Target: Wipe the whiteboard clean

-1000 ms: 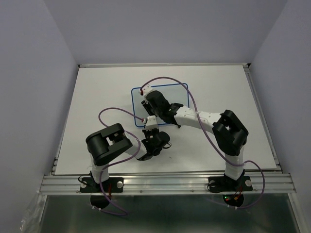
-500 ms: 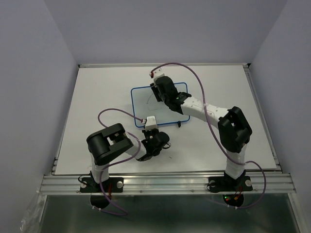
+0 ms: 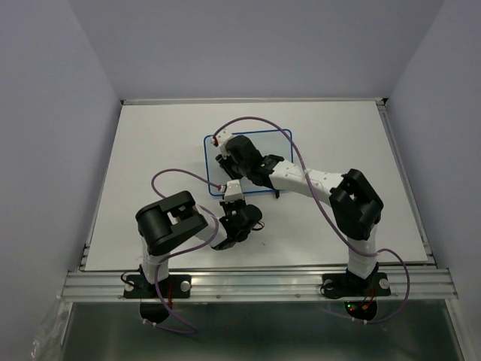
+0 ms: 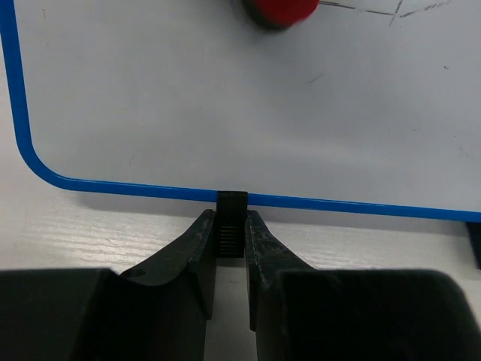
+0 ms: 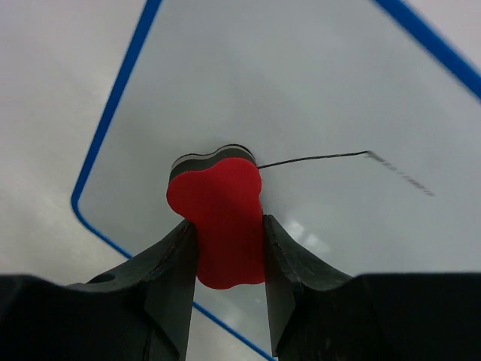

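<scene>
Red eraser (image 5: 218, 222): pinched between the right gripper's (image 5: 227, 226) fingers, dark felt edge towards the board, at the near end of a thin marker line (image 5: 316, 158).
Whiteboard (image 3: 279, 144): lying on the table (image 3: 150, 150), about mid-table, a little left of centre, one long edge towards the arm bases.
Left gripper (image 4: 231, 226): clamped tight on the small black foot (image 4: 231, 201) at the board's near rim, pinning it in place.
Risk, foot hold: narrow pinch on a small tab; likely to twist loose under a hard sideways stroke, with the board then free to skate or pivot.
Risk, eraser: soft block bulging under the squeeze; could tilt or roll in the grip, felt only partly down, strokes left unwiped.
Risk, rim: a wipe carried past the blue edge could catch it and lift or shove the board.
Risk, arms: right wrist working just beyond the left gripper; a stroke pulled towards the near edge could knock the two together.
Hidden, overhead: much of the board's left and middle covered by the right arm; marks there not countable.
Hidden, left wrist view: eraser blurred and cut off at the top edge; faint strokes (image 4: 361, 7) only partly in frame; another dark tab (image 4: 473, 241) cut off at the right.
Hidden, right wrist view: felt-to-board contact behind the red body, hard to confirm; far dashes out of focus.
</scene>
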